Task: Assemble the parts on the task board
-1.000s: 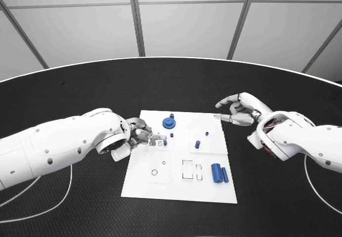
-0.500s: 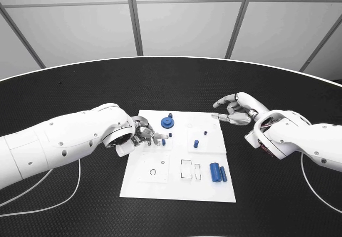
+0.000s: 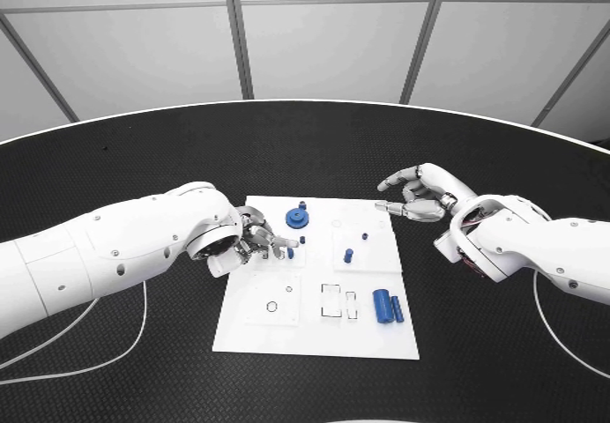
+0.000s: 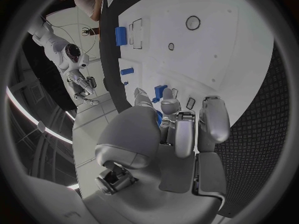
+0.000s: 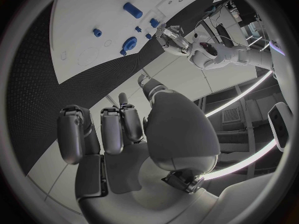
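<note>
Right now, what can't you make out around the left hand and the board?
- Head view: whether the left robot hand holds the small blue part beside it; fingers hide the contact.
- Left wrist view: blue part mostly hidden behind fingers.
- Head view: board slots and holes too small to read depth.

The right hand (image 5: 134, 134) hangs over the black worktop (image 5: 47, 79), its fingers (image 5: 74, 134) curled loosely with nothing between them, thumb raised clear. Beyond the fingertips, toward eleven o'clock, lies the white task board (image 5: 93, 15). Blue parts sit on it: a long cylinder (image 5: 132, 10) farthest out, a round disc piece (image 5: 128, 44) nearest the board's edge, a small peg (image 5: 97, 33) beside it. At one o'clock the left hand (image 5: 172, 39) reaches over the board's edge.
</note>
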`<state>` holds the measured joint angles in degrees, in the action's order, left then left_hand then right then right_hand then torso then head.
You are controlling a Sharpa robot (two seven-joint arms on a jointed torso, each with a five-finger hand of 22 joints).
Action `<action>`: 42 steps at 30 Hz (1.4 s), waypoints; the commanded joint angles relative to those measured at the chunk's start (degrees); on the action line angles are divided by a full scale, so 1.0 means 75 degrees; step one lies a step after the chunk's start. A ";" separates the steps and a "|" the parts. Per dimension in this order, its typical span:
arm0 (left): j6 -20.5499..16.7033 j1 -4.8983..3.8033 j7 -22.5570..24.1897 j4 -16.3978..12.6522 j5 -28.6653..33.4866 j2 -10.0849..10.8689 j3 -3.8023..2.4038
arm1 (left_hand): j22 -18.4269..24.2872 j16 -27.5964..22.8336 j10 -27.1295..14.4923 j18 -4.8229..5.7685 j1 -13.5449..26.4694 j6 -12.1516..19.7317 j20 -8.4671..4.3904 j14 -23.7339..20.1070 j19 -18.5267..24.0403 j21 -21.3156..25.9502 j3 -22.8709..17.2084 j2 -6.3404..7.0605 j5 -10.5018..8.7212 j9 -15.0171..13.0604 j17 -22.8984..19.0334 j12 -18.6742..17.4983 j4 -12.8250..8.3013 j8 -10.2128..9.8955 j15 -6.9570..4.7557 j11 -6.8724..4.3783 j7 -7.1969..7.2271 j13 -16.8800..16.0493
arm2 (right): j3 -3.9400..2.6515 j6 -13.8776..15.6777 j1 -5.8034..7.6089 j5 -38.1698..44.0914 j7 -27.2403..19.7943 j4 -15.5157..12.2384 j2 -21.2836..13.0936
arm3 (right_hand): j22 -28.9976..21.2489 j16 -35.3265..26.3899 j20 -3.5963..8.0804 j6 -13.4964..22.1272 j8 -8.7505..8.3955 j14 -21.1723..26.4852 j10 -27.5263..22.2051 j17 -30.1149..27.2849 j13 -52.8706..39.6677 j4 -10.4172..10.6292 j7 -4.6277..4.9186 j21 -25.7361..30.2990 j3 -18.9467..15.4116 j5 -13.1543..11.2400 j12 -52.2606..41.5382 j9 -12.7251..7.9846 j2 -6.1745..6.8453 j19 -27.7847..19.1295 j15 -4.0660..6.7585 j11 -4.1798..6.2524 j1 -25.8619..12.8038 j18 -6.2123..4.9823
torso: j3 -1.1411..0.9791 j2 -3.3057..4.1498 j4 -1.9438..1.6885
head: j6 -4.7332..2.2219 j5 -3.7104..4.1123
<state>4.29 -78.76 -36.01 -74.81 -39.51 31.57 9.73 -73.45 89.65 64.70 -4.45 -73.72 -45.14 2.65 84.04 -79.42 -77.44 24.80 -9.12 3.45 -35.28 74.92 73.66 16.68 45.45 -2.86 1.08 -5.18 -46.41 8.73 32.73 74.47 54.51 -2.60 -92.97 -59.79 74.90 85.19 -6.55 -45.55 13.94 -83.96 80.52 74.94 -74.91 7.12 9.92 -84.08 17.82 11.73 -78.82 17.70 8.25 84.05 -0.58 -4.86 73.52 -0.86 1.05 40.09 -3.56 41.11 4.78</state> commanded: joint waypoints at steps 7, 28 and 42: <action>-0.0024 0.0000 -0.0083 0.0138 0.0002 -0.0162 0.0000 | 0.0059 0.0047 0.0015 -0.0071 0.0017 -0.0008 -0.0014 0.0795 -0.0080 0.0080 0.0147 -0.0131 -0.0025 -0.0023 0.2011 0.0044 -0.0001 -0.0042 0.0001 -0.0046 0.0050 -0.0017 | 0.0002 -0.0011 -0.0001 0.0000 0.0003 0.0009 0.0014 | 0.1275 -0.0039 0.0064 -0.0033 0.0026 -0.0472 0.0064 0.0567 -0.0575 0.0032 -0.0004 -0.0008 0.0024 0.0053 -0.0037 -0.0016 0.0026 0.0381 0.0044 0.0009 0.0050 -0.0113 | 0.0017 0.0013 -0.0018 | 0.0001 -0.0001; 0.0202 0.0000 -0.0210 0.0514 0.0004 -0.0464 0.0000 | 0.0102 0.0047 0.0009 -0.0069 -0.0074 0.0002 -0.0027 0.0795 -0.0122 0.0119 0.0114 -0.0212 -0.0018 -0.0037 0.2011 0.0040 -0.0018 -0.0050 -0.0007 -0.0054 0.0055 -0.0003 | 0.0004 -0.0037 -0.0003 0.0000 0.0019 0.0012 0.0024 | 0.1274 -0.0040 0.0065 -0.0037 0.0030 -0.0471 0.0071 0.0565 -0.0582 0.0038 -0.0005 -0.0007 0.0028 0.0068 -0.0044 -0.0019 0.0029 0.0381 0.0044 0.0009 0.0046 -0.0114 | 0.0012 -0.0003 -0.0008 | 0.0031 0.0015; 0.0259 -0.0001 -0.0280 0.0716 0.0005 -0.0615 0.0000 | 0.0157 0.0047 0.0003 -0.0067 -0.0281 0.0022 -0.0043 0.0795 -0.0171 0.0169 -0.0009 -0.0333 -0.0004 -0.0054 0.2011 0.0042 -0.0027 -0.0069 -0.0017 -0.0059 0.0060 -0.0007 | 0.0006 -0.0064 -0.0003 0.0000 0.0031 0.0019 0.0038 | 0.1274 -0.0040 0.0065 -0.0037 0.0030 -0.0471 0.0071 0.0565 -0.0582 0.0038 -0.0005 -0.0007 0.0028 0.0068 -0.0044 -0.0019 0.0029 0.0381 0.0044 0.0009 0.0046 -0.0114 | 0.0007 0.0000 -0.0013 | 0.0039 0.0034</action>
<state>6.19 -78.77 -38.09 -69.48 -39.47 26.98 9.72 -72.33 89.65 64.70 -4.44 -75.49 -44.94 2.25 84.04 -80.25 -76.56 24.80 -11.36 3.45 -35.63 74.91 73.66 16.68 45.25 -2.85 1.11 -5.00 -46.45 8.78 32.26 74.44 54.51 -2.37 -92.83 -59.50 74.90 85.19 -6.55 -45.55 13.93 -83.96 80.51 74.92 -74.95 7.28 9.92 -84.08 17.98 11.92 -78.82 17.64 8.25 84.05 -0.58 -4.86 73.52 -0.87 1.10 40.08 -3.60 41.33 5.00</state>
